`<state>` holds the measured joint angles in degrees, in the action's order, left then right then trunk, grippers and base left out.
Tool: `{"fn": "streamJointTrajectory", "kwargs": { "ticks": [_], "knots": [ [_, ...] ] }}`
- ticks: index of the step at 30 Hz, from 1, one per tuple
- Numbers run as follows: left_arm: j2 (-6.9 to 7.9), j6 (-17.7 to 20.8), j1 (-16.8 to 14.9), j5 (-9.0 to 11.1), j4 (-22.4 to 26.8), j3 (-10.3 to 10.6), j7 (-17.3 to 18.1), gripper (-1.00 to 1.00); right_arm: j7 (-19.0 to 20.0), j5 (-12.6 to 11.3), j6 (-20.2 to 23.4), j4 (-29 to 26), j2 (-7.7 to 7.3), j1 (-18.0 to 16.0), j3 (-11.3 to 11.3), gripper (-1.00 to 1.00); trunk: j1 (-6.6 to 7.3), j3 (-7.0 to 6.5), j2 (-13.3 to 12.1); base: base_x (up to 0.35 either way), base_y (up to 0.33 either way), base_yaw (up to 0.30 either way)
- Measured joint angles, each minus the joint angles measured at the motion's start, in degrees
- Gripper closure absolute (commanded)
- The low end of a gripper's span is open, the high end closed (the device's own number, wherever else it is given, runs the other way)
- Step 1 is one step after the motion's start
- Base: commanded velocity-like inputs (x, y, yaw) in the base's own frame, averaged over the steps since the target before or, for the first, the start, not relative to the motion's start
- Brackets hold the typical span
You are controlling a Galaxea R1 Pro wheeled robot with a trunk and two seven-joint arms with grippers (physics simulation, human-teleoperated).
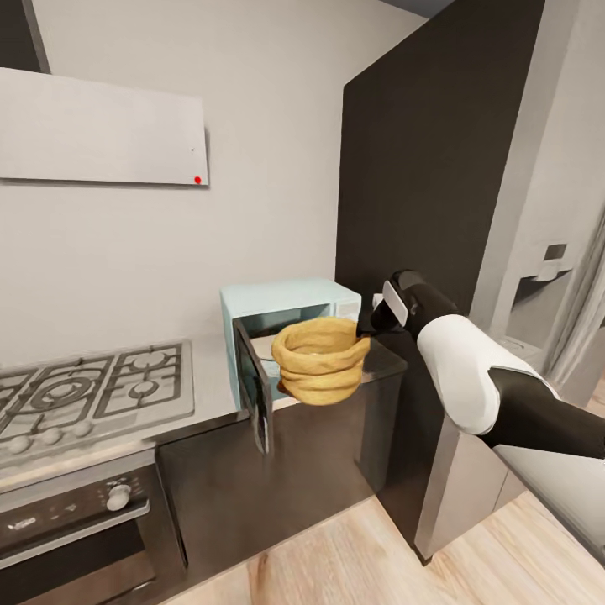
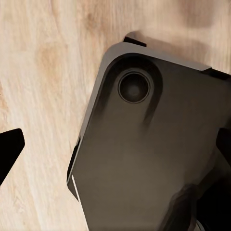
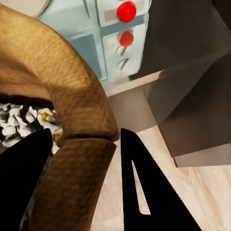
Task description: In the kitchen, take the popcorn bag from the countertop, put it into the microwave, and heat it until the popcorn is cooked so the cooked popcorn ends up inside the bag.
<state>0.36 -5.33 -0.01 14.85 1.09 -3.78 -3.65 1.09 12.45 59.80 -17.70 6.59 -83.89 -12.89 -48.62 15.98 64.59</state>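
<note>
Right end effector (image 3: pixel 84 159): its two dark fingers are clamped on the rolled rim of the popcorn bag (image 1: pixel 322 360), one finger inside the mouth and one outside, as the right wrist view shows.
Left end effector: the left wrist view looks down at the wooden floor (image 2: pixel 38 72) and a dark rounded part of the robot's base (image 2: pixel 149 159); dark finger tips sit at the edges of that view, but whether they are apart or together I cannot tell.
Popcorn bag: held in the air, upright, just in front of the open cavity of the microwave (image 1: pixel 290 307); white puffed kernels show inside its mouth.
Microwave: stands on the table (image 1: pixel 214 382) beside the gas hob (image 1: pixel 92 391), its door (image 1: pixel 256 391) swung out toward the robot.
Step in hand: the bag is being carried at the microwave's opening.
Doing it well: keep the bag upright so nothing spills, keep it away from the door edge, and hold the grip on the soft rim firmly, since it may fold.
</note>
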Motion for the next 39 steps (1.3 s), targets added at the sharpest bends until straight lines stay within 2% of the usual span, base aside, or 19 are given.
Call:
{"fn": "streamJointTrajectory", "kwargs": {
  "ticks": [6, 10, 18, 22, 31, 39],
  "knots": [
    [-0.06, 0.1, 0.0, 0.1, -0.1, -0.1, -0.1, -1.00, 0.0, 0.1, 0.0, 0.0, 0.10, 0.0, 0.0, 1.00, 0.00, 0.00, 0.0, 0.001, 0.291, 0.000],
    [0.00, 0.1, 0.0, 0.1, -0.1, -0.1, 0.0, -1.00, 0.0, 1.9, 0.0, 0.0, 0.00, 0.0, 0.2, 1.00, 0.00, -0.01, 0.0, 0.000, 0.085, 0.000],
    [0.00, 0.1, 0.0, 0.1, 0.0, -0.1, -0.1, -1.00, 0.1, 1.3, 0.0, -0.1, -0.23, 0.0, 0.2, 1.00, 0.00, 0.00, 0.0, 0.011, 0.003, 0.000],
    [0.00, 0.1, 0.0, 0.1, 0.0, -0.1, 0.1, -1.00, 0.1, 0.1, 0.0, -0.2, -0.28, 0.0, 0.0, 1.00, 0.03, 0.00, 0.0, 0.258, 0.000, 0.000],
    [0.00, 0.1, 0.0, 0.1, 0.0, -0.1, 0.1, -1.00, 0.1, 0.1, 0.0, -0.3, -0.34, 0.0, 0.1, 1.00, 0.02, 0.00, 0.0, 0.287, 0.000, 0.000],
    [0.00, 0.1, 0.0, 0.1, 0.0, -0.1, 0.1, -1.00, 0.2, -0.1, 0.0, 0.7, -0.25, 0.5, 0.1, 1.00, 0.00, 0.00, 0.0, 0.030, 0.000, 0.000]
  ]
}}
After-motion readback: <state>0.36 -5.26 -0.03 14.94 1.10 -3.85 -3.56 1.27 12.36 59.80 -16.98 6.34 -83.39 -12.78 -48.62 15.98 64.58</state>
